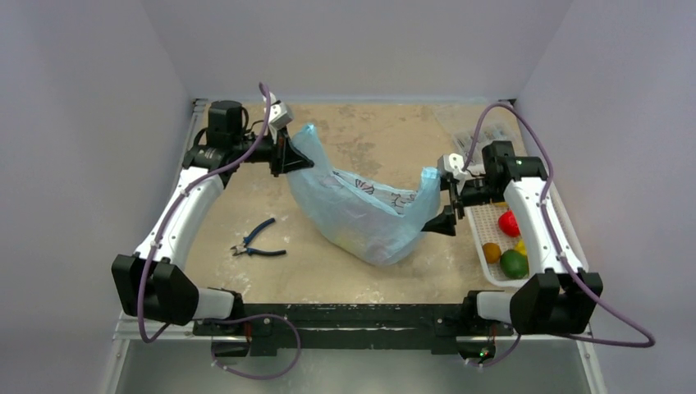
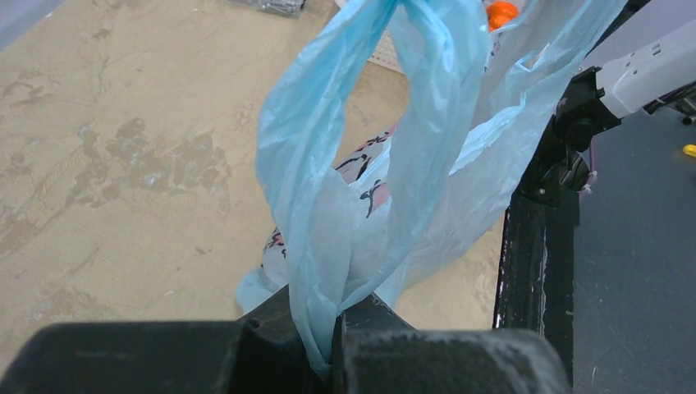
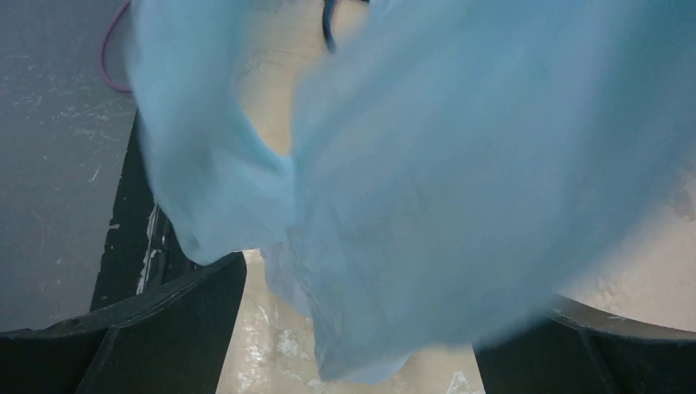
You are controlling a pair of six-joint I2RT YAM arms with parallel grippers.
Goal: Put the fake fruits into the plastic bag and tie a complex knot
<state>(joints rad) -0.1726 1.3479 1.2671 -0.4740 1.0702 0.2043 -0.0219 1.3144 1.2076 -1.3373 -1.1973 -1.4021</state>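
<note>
Your left gripper [image 1: 286, 156] pinches the left handle of the bag [image 1: 361, 217]; your right gripper [image 1: 446, 209] stands wide around its right end. It sags between them, crinkled pale blue. Fruits [image 1: 515, 264] lie right of it, pliers [image 1: 256, 240] left.

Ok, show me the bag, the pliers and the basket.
bag [image 1: 361, 220]: top view, middle of its sagging body.
pliers [image 1: 249, 244]: top view, near the pivot.
basket [image 1: 486, 223]: top view, bare slotted floor.

The top camera looks down from behind over the whole worn beige table [image 1: 353, 131], while both wrist cameras face very closely the thin light-blue plastic bag [image 2: 386, 164], shared by all views.
</note>
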